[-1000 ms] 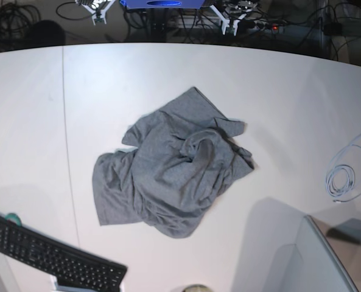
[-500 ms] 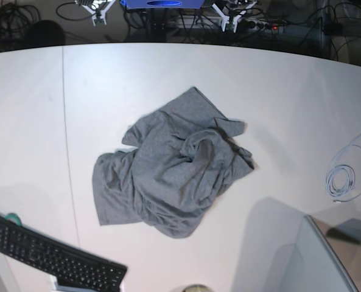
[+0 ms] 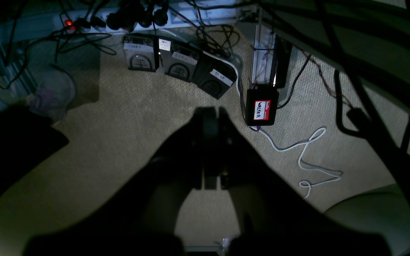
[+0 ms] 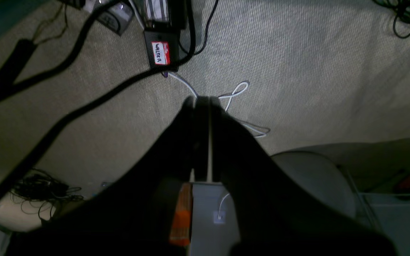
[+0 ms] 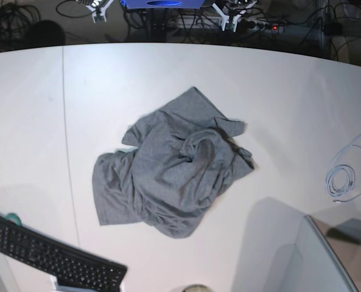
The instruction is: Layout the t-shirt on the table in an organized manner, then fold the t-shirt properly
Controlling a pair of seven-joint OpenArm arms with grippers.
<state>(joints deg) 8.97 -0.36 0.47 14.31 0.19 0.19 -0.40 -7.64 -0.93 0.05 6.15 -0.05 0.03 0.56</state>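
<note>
The wide smooth white table (image 5: 290, 91) has a thin dark seam on one side. A crumpled heather-grey knit t-shirt (image 5: 168, 170) lies mid-table, a black keyboard (image 5: 46, 255) and a coiled pale cable (image 5: 341, 179) near opposite edges.

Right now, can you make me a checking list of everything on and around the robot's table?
Surface: the white table with one thin dark seam line; bare around the shirt.
Job's things: the grey t-shirt lies crumpled in a heap near the middle, not laid out or folded.
Clutter: a black keyboard at the near left edge.
Hands: the left hand and right hand are both shut, holding nothing, off the table and facing the carpet.
Cables: a coiled pale cable on the table's right side; a white wire on the floor.
Surroundings: beige carpet, a power strip and dark cords.
</note>
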